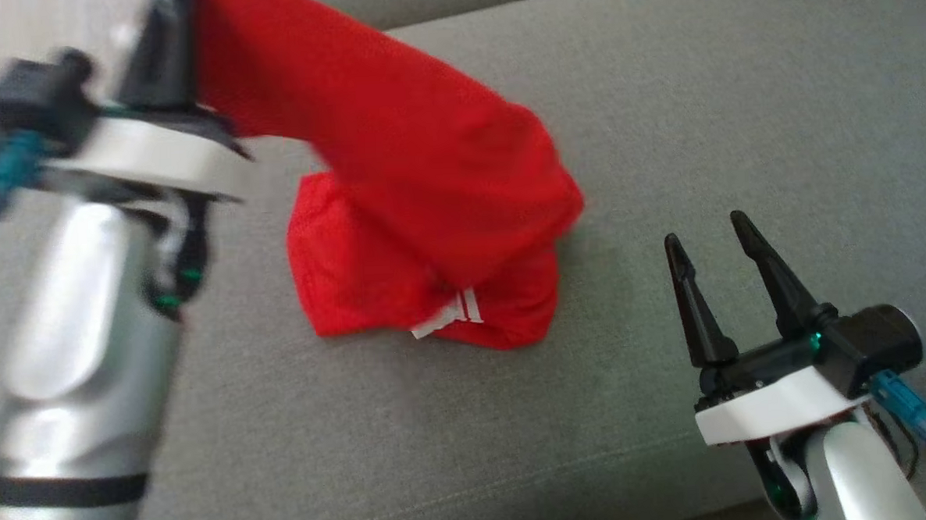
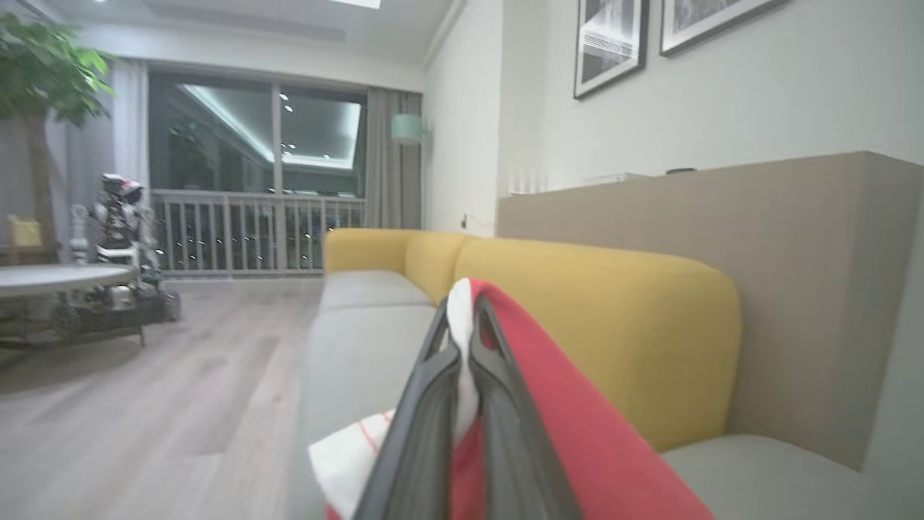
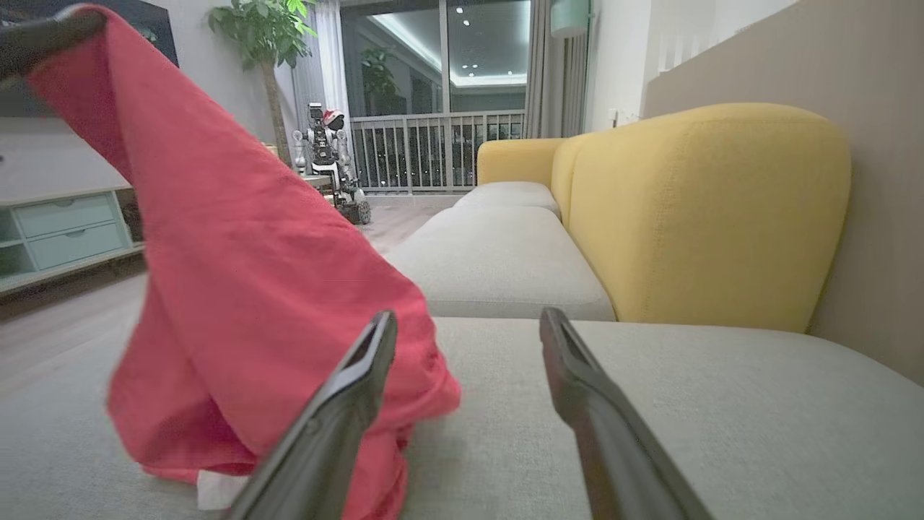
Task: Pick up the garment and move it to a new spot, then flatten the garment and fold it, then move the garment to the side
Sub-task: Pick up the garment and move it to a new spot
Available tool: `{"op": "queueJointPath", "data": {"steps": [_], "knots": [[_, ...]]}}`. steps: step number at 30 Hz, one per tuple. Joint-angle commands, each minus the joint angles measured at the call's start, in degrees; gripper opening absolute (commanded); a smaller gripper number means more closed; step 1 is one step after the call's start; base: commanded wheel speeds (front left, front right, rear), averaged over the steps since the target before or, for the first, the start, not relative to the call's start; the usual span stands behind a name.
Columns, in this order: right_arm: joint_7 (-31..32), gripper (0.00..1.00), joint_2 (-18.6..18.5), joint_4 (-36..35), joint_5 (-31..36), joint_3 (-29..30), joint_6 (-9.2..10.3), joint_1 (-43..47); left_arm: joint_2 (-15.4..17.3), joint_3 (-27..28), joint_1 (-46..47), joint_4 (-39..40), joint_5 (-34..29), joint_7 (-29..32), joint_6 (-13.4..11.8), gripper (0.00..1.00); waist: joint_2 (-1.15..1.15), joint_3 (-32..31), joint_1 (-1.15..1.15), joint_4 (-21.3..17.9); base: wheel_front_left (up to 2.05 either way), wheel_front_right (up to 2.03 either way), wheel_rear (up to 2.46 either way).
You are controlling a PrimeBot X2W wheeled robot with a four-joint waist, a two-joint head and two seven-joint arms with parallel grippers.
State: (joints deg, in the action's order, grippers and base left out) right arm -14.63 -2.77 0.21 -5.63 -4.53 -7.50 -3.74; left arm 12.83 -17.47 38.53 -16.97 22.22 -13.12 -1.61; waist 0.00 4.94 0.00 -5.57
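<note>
The red garment [image 1: 421,191] with white trim hangs from the upper left down to the grey sofa seat [image 1: 660,111], its lower end still bunched on the cushion. My left gripper [image 2: 465,310] is shut on a white-edged fold of the garment [image 2: 577,419], lifted above the seat. In the right wrist view the garment [image 3: 245,289] drapes from a dark fingertip [image 3: 43,36] at the top left. My right gripper [image 1: 712,241] stands open just right of the cloth, above the cushion, with nothing between its fingers [image 3: 346,404].
Yellow back cushions [image 3: 700,209] run along the sofa's rear, with a beige wall panel [image 2: 794,238] behind. Wooden floor [image 2: 144,390], a low round table [image 2: 58,278], another robot [image 3: 325,159] and a potted plant [image 3: 267,29] lie to the left of the sofa.
</note>
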Motion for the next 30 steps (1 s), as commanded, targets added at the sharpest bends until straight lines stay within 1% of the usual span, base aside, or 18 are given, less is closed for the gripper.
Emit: {"op": "queueJointPath", "data": {"steps": [1,6,7,10,14,18,21,25,27,30], "knots": [[-0.4,1.00,-0.1,-1.8,-0.6,-1.5,0.01,-0.1,3.8,3.3,2.7,3.2,0.2,0.8,-0.6,0.00,0.00,-0.7,0.00,1.0,0.00,0.00,0.00],[-0.4,1.00,-0.1,-2.2,-0.4,-1.4,0.01,0.1,10.5,8.6,1.5,8.5,0.7,3.1,-2.4,0.00,0.00,-0.5,0.00,2.6,0.00,0.00,0.00],[-0.4,1.00,-0.1,-2.2,-0.4,-1.4,0.01,0.1,10.5,8.6,1.5,8.5,0.7,3.1,-2.4,0.00,0.00,-0.5,0.00,2.6,0.00,0.00,0.00],[-0.4,1.00,-0.1,-2.3,-0.1,-1.2,0.01,0.0,13.4,11.3,1.1,10.6,1.3,3.8,-2.9,0.00,0.00,0.1,0.00,3.7,0.00,0.00,0.00],[-0.4,1.00,-0.1,-2.3,0.3,-1.3,0.01,-0.3,16.1,14.3,1.1,12.3,1.8,3.8,-3.7,0.00,0.00,1.1,0.00,4.9,0.00,0.00,0.00],[-0.4,1.00,-0.1,-2.2,1.0,-1.5,0.01,-0.6,17.5,16.6,1.6,12.6,2.5,3.1,-4.4,0.00,0.00,2.1,0.00,5.9,0.00,0.00,0.00],[-0.4,1.00,-0.1,-2.3,1.3,-1.6,0.01,-0.9,18.0,16.5,0.9,11.6,2.7,3.7,-4.1,0.00,0.00,2.7,0.00,6.3,0.00,0.00,0.00],[-0.4,1.00,-0.1,-2.4,1.6,-1.9,0.01,-1.3,18.3,15.0,-1.2,8.2,2.5,5.6,-3.6,0.00,0.00,3.8,0.00,6.4,0.00,0.00,0.00],[-0.4,1.00,-0.1,-2.5,1.9,-2.1,0.01,-1.6,18.8,14.6,-2.4,5.8,1.6,5.9,-4.2,0.00,0.00,4.5,0.00,6.3,0.00,0.00,0.00],[-0.4,1.00,-0.1,-2.5,2.5,-2.0,0.01,-1.4,18.6,14.2,-4.1,1.1,1.2,6.3,-5.1,0.00,0.00,5.3,0.00,6.3,0.00,0.00,0.00]]}}
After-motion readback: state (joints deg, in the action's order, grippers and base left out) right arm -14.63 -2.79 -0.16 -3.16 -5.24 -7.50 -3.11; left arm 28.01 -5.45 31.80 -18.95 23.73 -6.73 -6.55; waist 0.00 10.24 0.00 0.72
